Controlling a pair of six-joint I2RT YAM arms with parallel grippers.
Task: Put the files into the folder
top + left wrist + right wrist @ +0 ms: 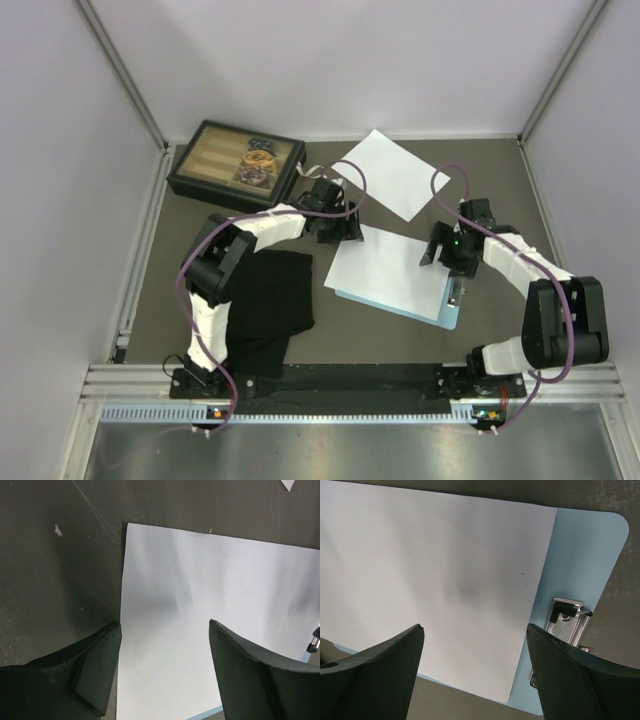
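The place was recognised as a robotics lab test cell. The dark table (400, 340) was enclosed on three sides by plain pale panels (60, 150) held in aluminium struts (122, 72). Two robot arms, the left arm (215, 265) and the right arm (560, 320), were bolted to a metal rail (350, 378) at the near edge, and purple cables (183, 290) were run along them. A slotted cable duct (330, 411) was fitted in front of the rail. Only a few items were laid out on the table: a light-blue clipboard (448, 318) bearing one white sheet (385, 270), a second sheet (395, 172), a black cloth (268, 305) and a dark compartment box (236, 163).
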